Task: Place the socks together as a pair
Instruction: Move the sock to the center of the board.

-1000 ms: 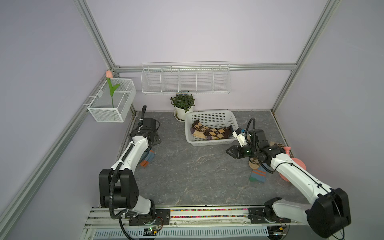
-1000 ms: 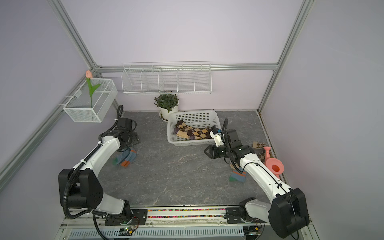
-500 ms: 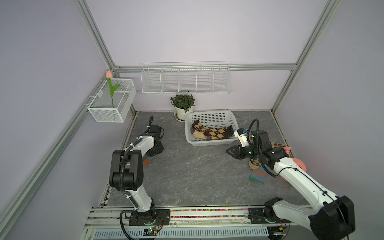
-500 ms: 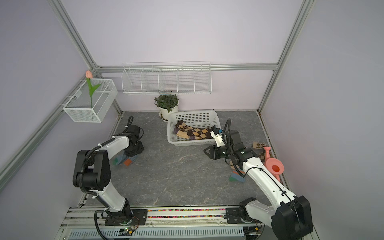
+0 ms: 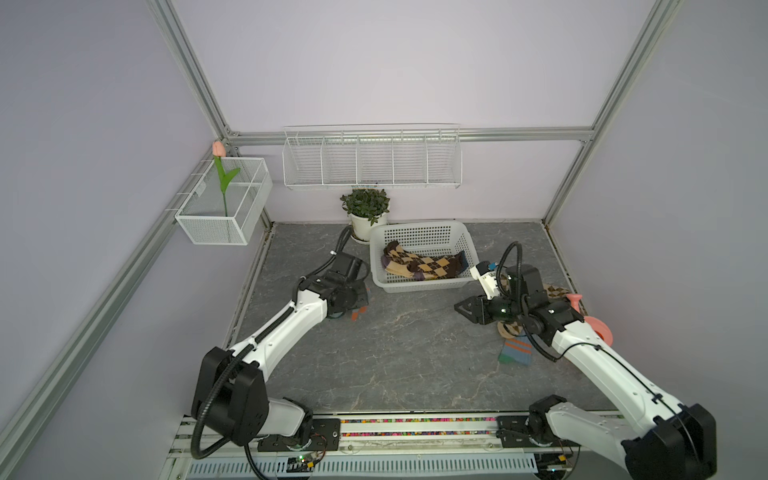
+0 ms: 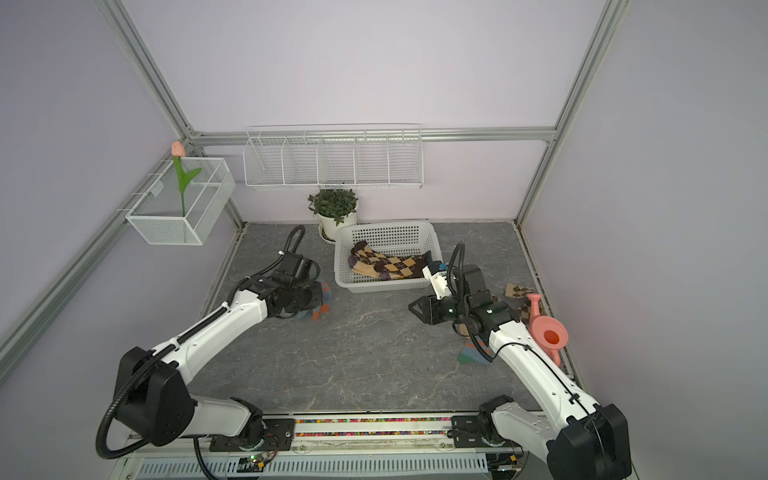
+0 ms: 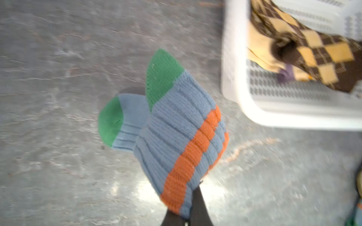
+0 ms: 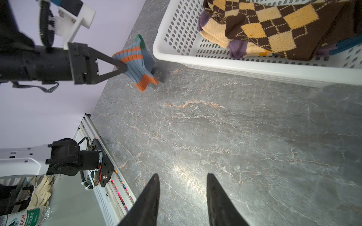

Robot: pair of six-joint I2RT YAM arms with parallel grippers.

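Soft, even light fills both sharp top views. The left wrist view is motion-blurred, the white basket (image 7: 274, 115) smeared, with glare on the tabletop (image 7: 58, 78) near it. The right wrist view is crisp; the blue striped sock (image 8: 137, 64) casts a dark shadow beside the basket.

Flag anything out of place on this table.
The blue striped pair is split: one blue striped sock hangs bunched from the left gripper beside the white basket; its mate lies across the table by the right arm, among loose argyle socks near a pink watering can.
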